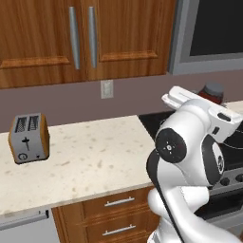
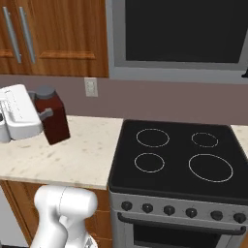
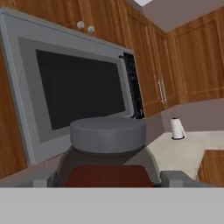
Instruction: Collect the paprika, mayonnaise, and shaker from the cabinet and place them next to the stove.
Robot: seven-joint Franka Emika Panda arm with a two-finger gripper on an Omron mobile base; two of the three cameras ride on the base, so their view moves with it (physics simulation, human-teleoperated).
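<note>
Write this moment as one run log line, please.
pincer: shut on paprika | paprika: held above counter, left of stove | cabinet: closed

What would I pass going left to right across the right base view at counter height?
Gripper → paprika held above the counter → stove.

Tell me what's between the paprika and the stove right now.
Only bare counter lies between the paprika, held in the gripper, and the stove, as the right base view shows.
</note>
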